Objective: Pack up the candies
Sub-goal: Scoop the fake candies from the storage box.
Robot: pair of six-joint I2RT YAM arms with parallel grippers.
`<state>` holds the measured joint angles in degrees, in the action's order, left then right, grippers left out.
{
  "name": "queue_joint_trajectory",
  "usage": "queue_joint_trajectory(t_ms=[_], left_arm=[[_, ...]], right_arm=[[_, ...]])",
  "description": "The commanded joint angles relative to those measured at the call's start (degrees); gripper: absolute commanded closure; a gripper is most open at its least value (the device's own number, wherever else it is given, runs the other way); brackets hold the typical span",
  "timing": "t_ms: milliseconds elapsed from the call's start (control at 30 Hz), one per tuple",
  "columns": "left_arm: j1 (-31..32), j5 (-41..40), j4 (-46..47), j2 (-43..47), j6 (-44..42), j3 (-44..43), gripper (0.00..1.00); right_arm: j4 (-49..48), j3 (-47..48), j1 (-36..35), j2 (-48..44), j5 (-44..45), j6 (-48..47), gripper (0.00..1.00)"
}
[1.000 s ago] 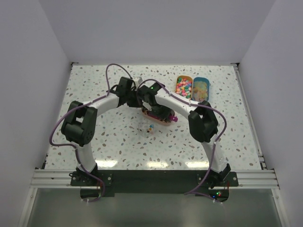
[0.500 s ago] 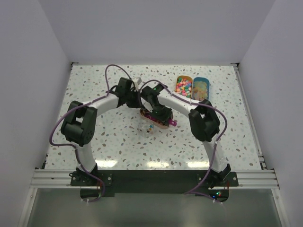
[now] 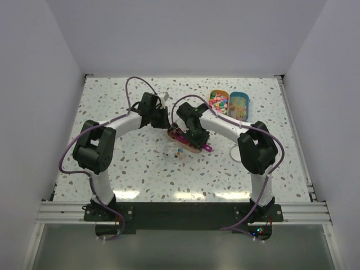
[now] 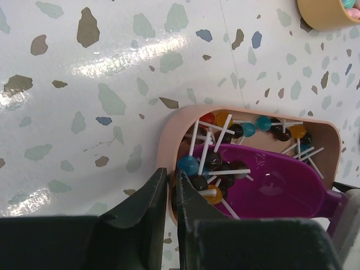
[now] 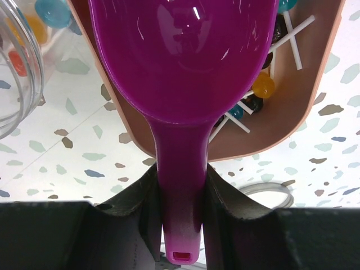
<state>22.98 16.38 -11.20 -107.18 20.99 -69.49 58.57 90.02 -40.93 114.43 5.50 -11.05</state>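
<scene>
The candies (image 4: pixel 216 169) are small dark, blue and orange lollipops on white sticks, lying in a pink tray (image 4: pixel 169 135). My left gripper (image 4: pixel 171 191) is shut on the near wall of that tray, one finger inside and one outside. In the right wrist view my right gripper (image 5: pixel 180 191) is shut on the handle of the purple scoop (image 5: pixel 180 50). The scoop's bowl lies in the tray with its mouth against the candies (image 5: pixel 261 84), and its inside looks bare. From above, both grippers meet over the tray (image 3: pixel 181 136) at mid-table.
A clear glass jar (image 3: pixel 176 151) holding a few candies stands just in front of the tray, at the left edge (image 5: pixel 17 67) of the right wrist view. Its lid (image 3: pixel 239 152) lies to the right. An orange tray (image 3: pixel 218 101) and a blue tray (image 3: pixel 238 104) of other candies sit at the back right.
The right arm's elbow has swung to the right, uncovering the lid. The scoop has turned a little in the tray, its handle now nearer. The left arm has held still.
</scene>
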Motion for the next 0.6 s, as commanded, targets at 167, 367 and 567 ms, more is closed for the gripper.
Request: queue_joint_trajectory(t_ms=[167,367,567], left_arm=[[0.84,-2.58,0.22,2.94,-0.43,-1.08,0.82],[0.84,-3.02,0.04,3.11,-0.6,-1.17,0.81],[0.84,-4.16,-0.4,3.03,-0.87,-1.26,0.81]], right_arm=[[-11.45,-7.74,1.73,-3.59,0.92,-1.43,1.0],[-11.54,-10.91,2.08,-6.59,1.18,-1.61,1.0],[-11.02,-12.23,2.17,-9.14,1.1,-1.78,1.0]])
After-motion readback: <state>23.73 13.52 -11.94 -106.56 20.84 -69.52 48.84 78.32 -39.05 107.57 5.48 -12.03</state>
